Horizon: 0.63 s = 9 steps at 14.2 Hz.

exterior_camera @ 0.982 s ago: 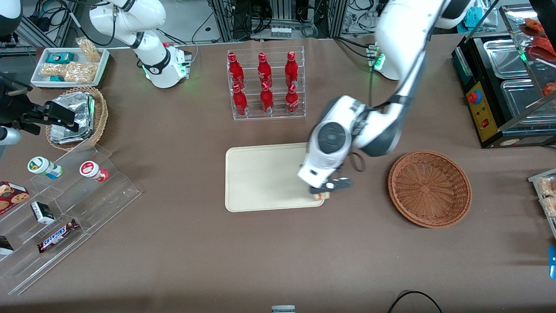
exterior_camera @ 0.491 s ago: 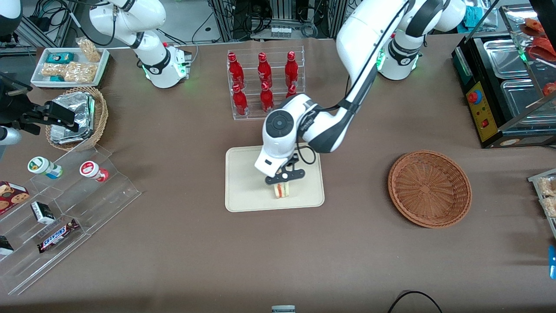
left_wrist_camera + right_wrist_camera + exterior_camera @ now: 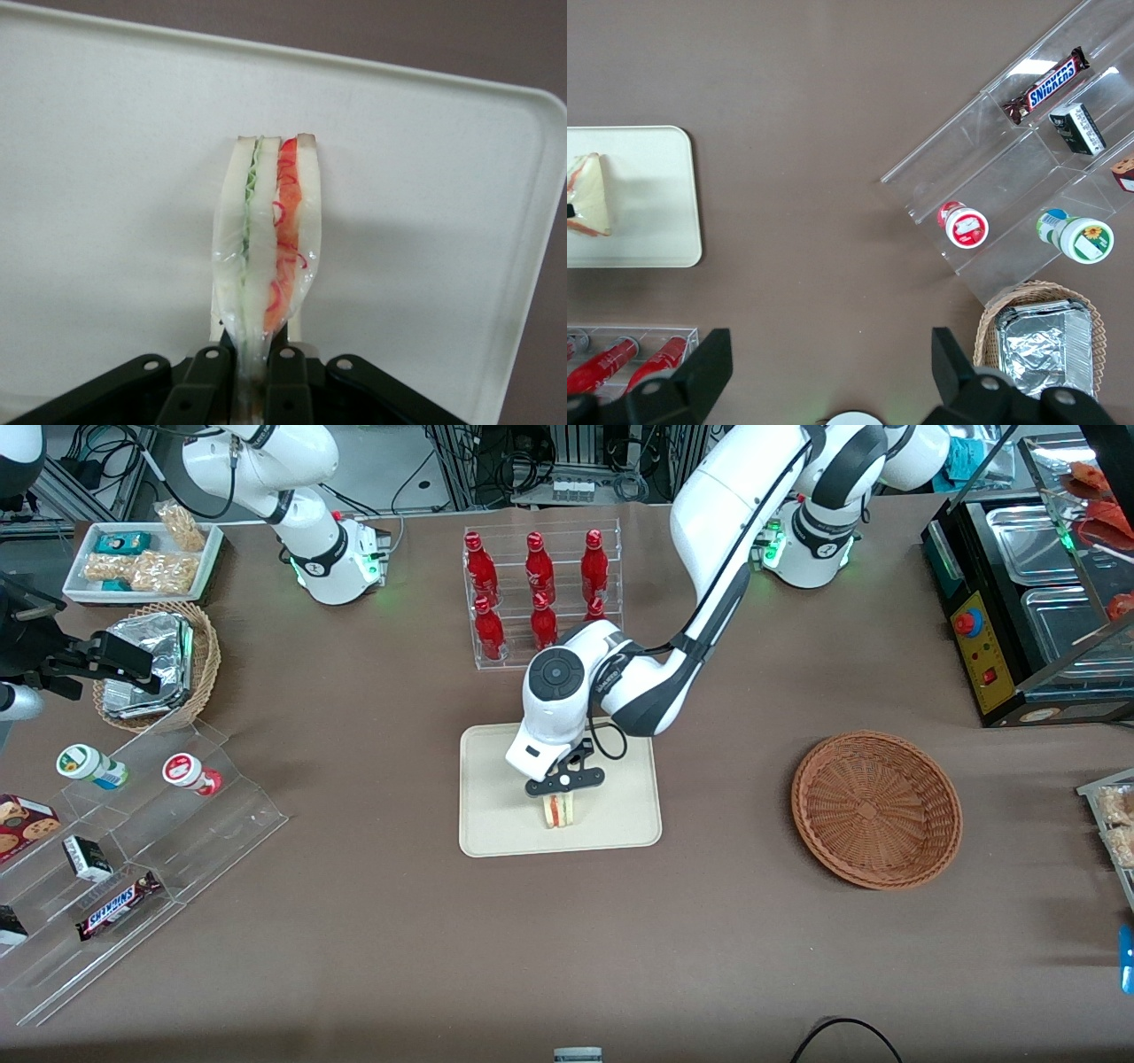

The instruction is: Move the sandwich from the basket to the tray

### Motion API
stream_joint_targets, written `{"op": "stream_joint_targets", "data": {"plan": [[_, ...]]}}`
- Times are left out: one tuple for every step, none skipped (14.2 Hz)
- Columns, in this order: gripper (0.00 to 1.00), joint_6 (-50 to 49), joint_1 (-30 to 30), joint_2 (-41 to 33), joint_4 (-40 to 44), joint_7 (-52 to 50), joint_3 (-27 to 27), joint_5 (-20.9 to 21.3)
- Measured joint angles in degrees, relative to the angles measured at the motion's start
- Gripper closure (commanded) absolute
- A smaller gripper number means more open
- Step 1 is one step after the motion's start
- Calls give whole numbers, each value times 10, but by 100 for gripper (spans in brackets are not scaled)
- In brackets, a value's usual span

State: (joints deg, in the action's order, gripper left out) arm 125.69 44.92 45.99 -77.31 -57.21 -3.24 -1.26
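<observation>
- Gripper (image 3: 560,793): over the tray, nearer the tray's front-camera edge than its bottle-rack edge; fingers (image 3: 285,376) closed tight on the narrow end of the sandwich, one on each bread face, with only the sandwich's thickness between them.
- Sandwich (image 3: 559,810): clear-wrapped white bread wedge held on edge, its layers facing the front camera; in the wrist view (image 3: 266,239) a pale green layer and a red-orange layer run side by side between slices of bread. Whether its lower end touches the tray surface cannot be told.
- Tray (image 3: 496,815): cream-beige rectangle with rounded corners and a low rim, flat on the brown table (image 3: 567,948), near the table's middle; the sandwich is the only item over it.
- Basket (image 3: 875,809): shallow, round, reddish-brown wicker, well apart from the tray toward the working arm's end of the table; nothing lies in it.
- Bottle rack (image 3: 541,593): clear stand with six red bottles in two rows, farther from the front camera than the tray.
- Tan basket (image 3: 205,657): deeper wicker holding foil-wrapped packets, toward the parked arm's end of the table.
- White snack tray (image 3: 142,558): holds bagged snacks, farther from the front camera than the tan basket.
- Clear stepped display (image 3: 195,824): holds two small tubs, a chocolate bar and small boxes, nearer the front camera than the tan basket.
</observation>
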Motion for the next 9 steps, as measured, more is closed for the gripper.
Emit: {"op": "stream_joint_targets", "data": {"plan": [[1, 5, 2, 3, 0, 0, 0, 0], [0, 6, 3, 3, 0, 0, 0, 0], [0, 6, 4, 3, 1, -1, 0, 0], [0, 6, 7, 3, 2, -1, 0, 0], [0, 6, 9, 2, 4, -2, 0, 1], [0, 5, 11, -1, 7, -2, 1, 1], [0, -2, 10, -8, 12, -2, 3, 1], [0, -19, 10, -20, 16, -2, 6, 1], [0, -40, 8, -36, 17, -2, 8, 1]]}}
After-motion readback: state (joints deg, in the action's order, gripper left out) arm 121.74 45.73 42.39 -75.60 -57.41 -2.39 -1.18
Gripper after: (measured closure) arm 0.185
